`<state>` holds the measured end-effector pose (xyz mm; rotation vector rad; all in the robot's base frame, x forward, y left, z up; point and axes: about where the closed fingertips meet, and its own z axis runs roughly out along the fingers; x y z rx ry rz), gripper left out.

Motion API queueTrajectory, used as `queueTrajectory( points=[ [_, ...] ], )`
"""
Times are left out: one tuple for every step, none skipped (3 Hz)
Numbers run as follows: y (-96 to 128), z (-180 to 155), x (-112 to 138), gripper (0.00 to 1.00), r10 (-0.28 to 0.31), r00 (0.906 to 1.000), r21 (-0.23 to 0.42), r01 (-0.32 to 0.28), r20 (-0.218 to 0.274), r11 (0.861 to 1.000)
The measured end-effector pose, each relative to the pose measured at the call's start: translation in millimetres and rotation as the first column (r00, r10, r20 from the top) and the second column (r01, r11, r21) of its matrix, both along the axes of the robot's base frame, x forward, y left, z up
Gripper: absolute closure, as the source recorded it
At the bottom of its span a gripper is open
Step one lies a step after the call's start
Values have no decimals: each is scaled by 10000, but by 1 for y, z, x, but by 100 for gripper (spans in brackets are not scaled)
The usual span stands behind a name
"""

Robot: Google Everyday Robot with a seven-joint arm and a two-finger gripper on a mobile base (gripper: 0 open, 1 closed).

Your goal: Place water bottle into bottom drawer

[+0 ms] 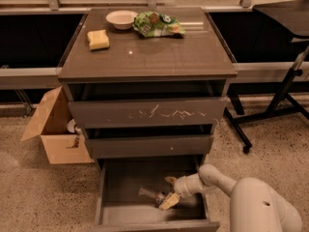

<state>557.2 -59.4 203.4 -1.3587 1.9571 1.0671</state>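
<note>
The bottom drawer (108, 187) is pulled out below the cabinet. The water bottle (150, 195) lies on its side on the drawer floor, right of the middle, its cap end hidden by the gripper. My gripper (169, 191) reaches into the drawer from the right, low over the floor. Its pale fingertips (169, 201) stand apart, one on each side of the bottle's right end. The white arm (217, 178) comes in from the lower right.
On the cabinet top (145, 52) sit a white bowl (121, 19), a green snack bag (157, 25) and a yellow sponge (98, 39). The scratched top drawer front (147, 113) and the middle drawer (149, 145) are above. An open cardboard box (55, 129) stands left; a black stand leg (241, 129) stands right.
</note>
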Motion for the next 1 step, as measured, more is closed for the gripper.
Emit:
queueTrajectory(
  points=[
    [-11,33,-7,0,-203,9970,601,159,744,9981]
  ],
)
